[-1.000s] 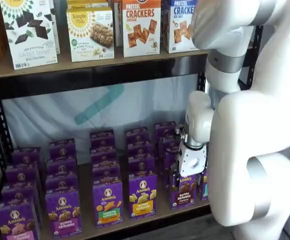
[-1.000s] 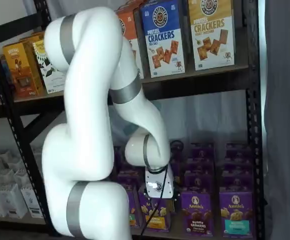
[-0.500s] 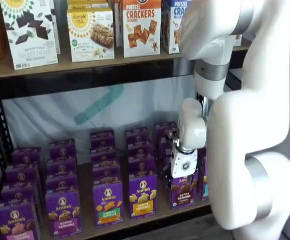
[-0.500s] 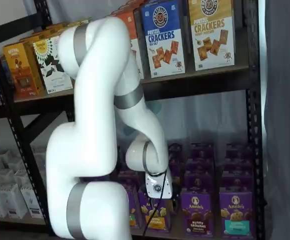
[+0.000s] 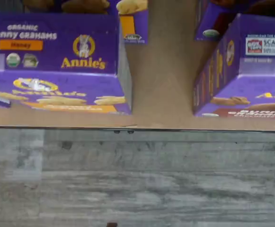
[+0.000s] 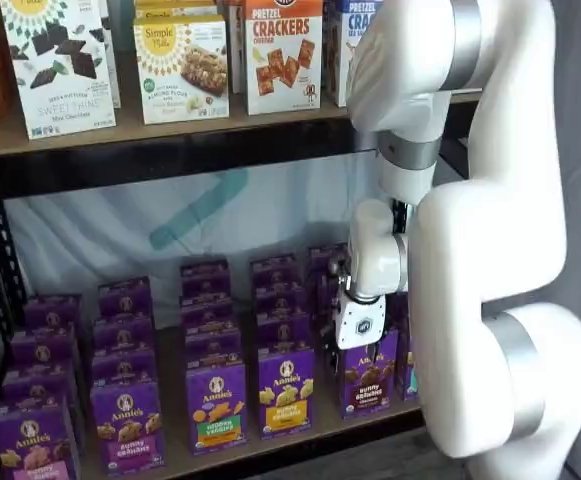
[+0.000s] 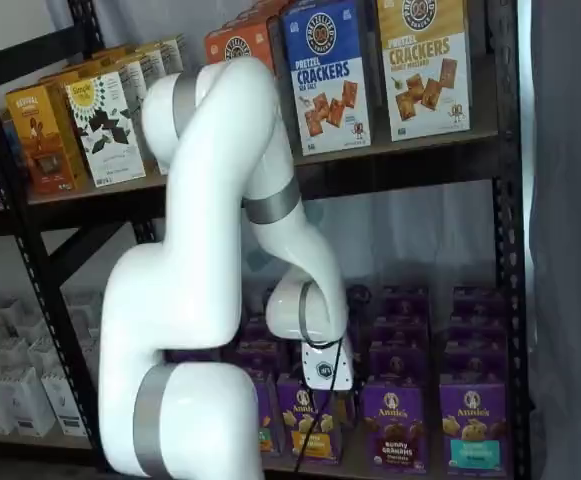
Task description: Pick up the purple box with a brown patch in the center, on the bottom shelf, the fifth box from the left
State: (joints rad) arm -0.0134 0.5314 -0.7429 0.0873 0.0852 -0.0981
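The purple box [image 6: 368,377] with brown bunny cookies and a brown band stands at the front of the bottom shelf [image 6: 315,428]. It shows in both shelf views, in the other one [image 7: 394,426] to the right of the arm. In the wrist view it is the purple carton [image 5: 251,80] with dark cookies on its face. My gripper [image 6: 354,350] hangs just left of that box, at the gap beside the yellow-centred box [image 6: 286,390]. Its white body [image 7: 326,366] shows, but the fingers are too dark to make out.
Several rows of purple Annie's boxes fill the bottom shelf. A honey box [image 5: 57,61] lies across a strip of bare wood [image 5: 161,75] from the target. Cracker boxes [image 6: 283,55] stand on the higher shelf. Grey floor [image 5: 137,179] lies in front of the shelf edge.
The arm has swung so that the gripper moved from over the brown-patch box toward the gap on its left. No box has moved.
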